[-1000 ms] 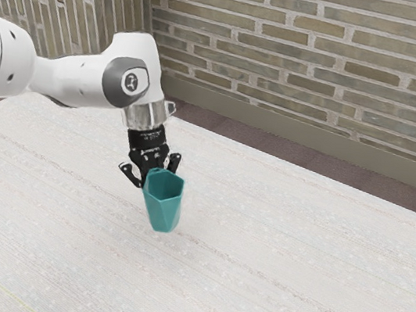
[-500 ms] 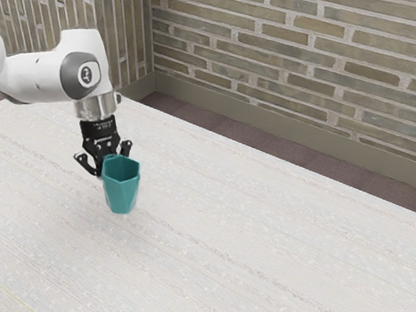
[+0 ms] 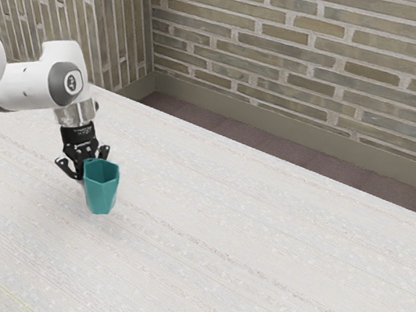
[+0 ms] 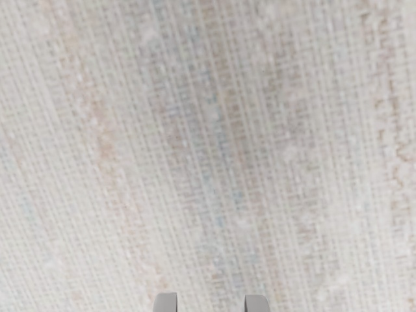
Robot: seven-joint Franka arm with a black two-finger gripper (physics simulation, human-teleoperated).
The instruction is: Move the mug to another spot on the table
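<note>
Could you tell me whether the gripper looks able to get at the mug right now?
Yes, it seems so: the gripper grips the tilted mug by its rim, just above the table.

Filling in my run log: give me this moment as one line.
mug: teal, tilted, close to table, contact unclear | claw: shut on its rim | place: exterior view's left side

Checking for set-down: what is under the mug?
Plain table shows beneath the mug, which the gripper holds tilted. Whether its base touches is hidden by its own body.
</note>
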